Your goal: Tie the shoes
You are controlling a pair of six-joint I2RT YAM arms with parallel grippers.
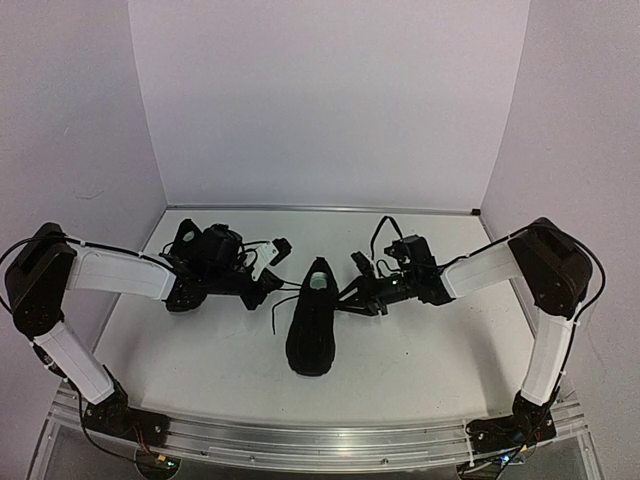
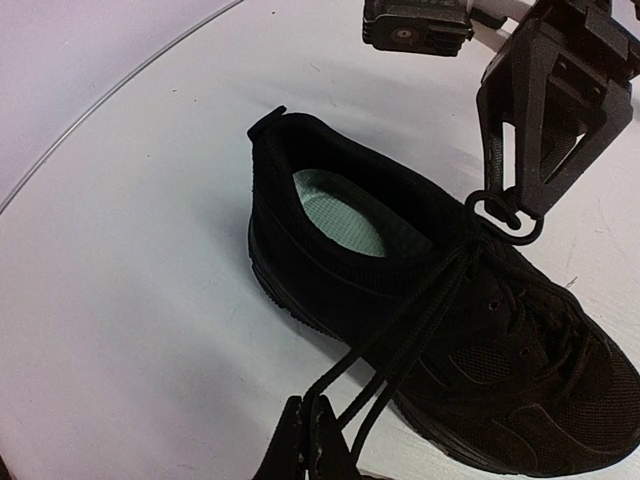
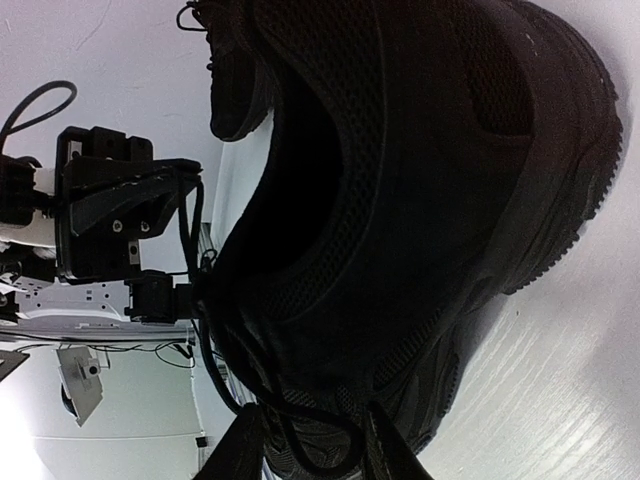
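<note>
The left end effector is clenched on the laces, drawn taut from the centre sneaker. The right end effector hovers at that sneaker's tongue with lace between its fingers; I cannot tell whether it grips. The sneaker lies on the worktop, with the second sneaker off to its left. The knot looks nearly tied; the next move likely calls for pulling its loops apart.

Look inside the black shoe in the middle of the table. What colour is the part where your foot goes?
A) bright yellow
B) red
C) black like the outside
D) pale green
D: the insole showing through the opening of the shoe is pale green, clear in the left wrist view and also visible from above.
</note>
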